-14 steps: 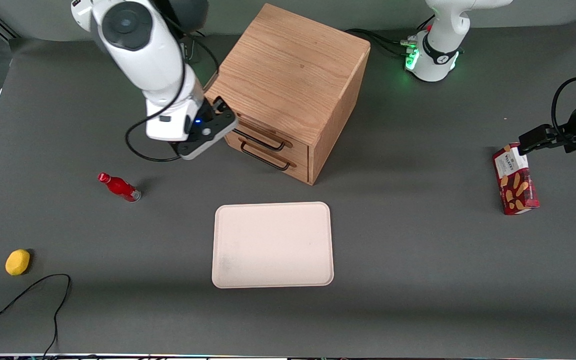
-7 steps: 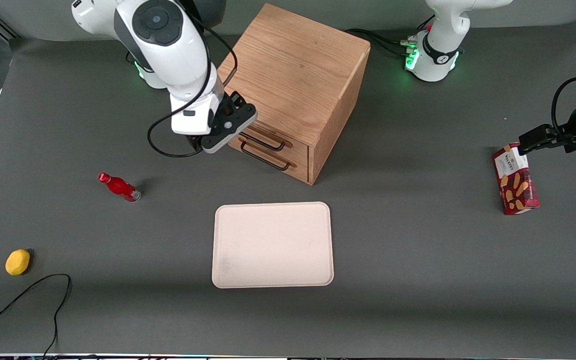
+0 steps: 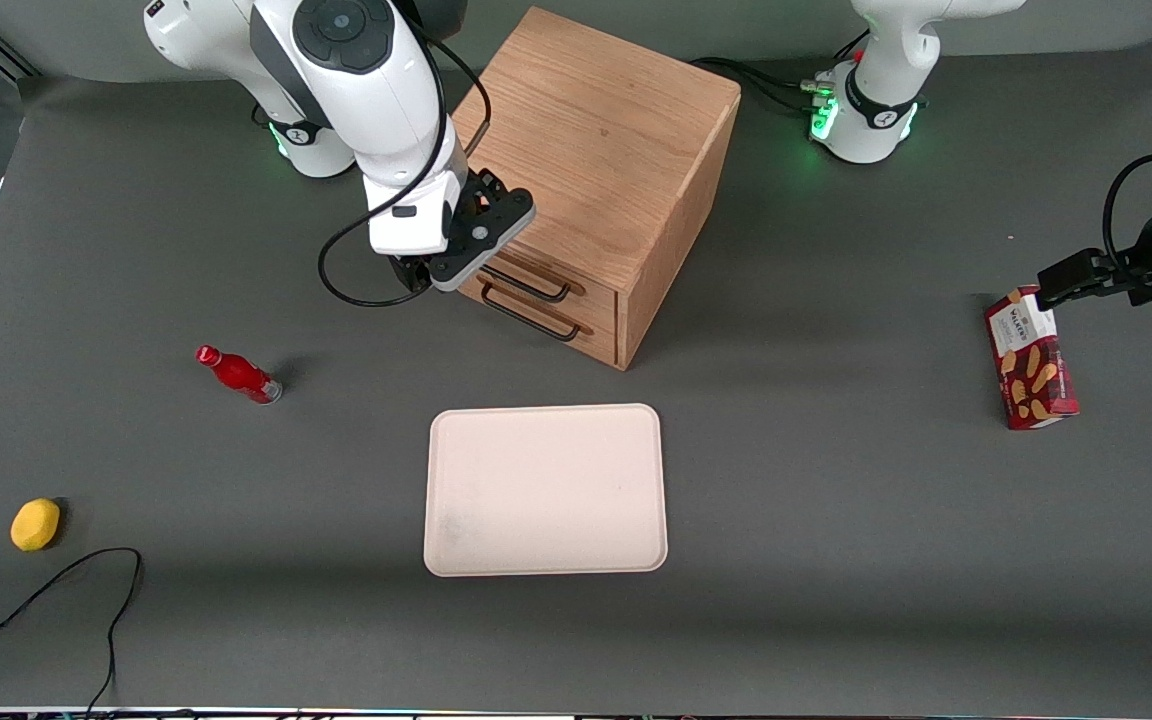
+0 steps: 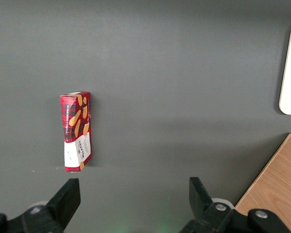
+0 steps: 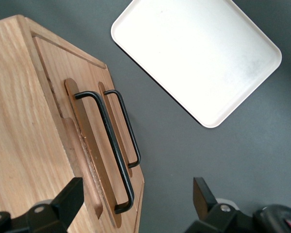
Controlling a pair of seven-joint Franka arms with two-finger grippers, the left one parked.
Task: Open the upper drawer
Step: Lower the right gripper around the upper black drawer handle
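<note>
The oak cabinet stands on the grey table, farther from the front camera than the cream tray. The upper drawer is the topmost of its two, shut flush with the cabinet face, and carries a long thin black bar handle standing off the panel; the lower drawer's handle runs parallel just beside it. The gripper hangs above and just in front of the drawer fronts, at the end of the handles toward the working arm's end of the table, its fingers spread wide apart and holding nothing. Judged from its build, the drawer is a stiff, light wooden box that should slide straight out; the metal bar is rigid but smooth and narrow, so the best hold is at mid-span, one finger on each side of the bar, with care not to catch the neighbouring handle. What either drawer contains cannot be seen while both are closed. The tray holds nothing. A red bottle, a yellow fruit and a biscuit box lie well apart from the cabinet.
</note>
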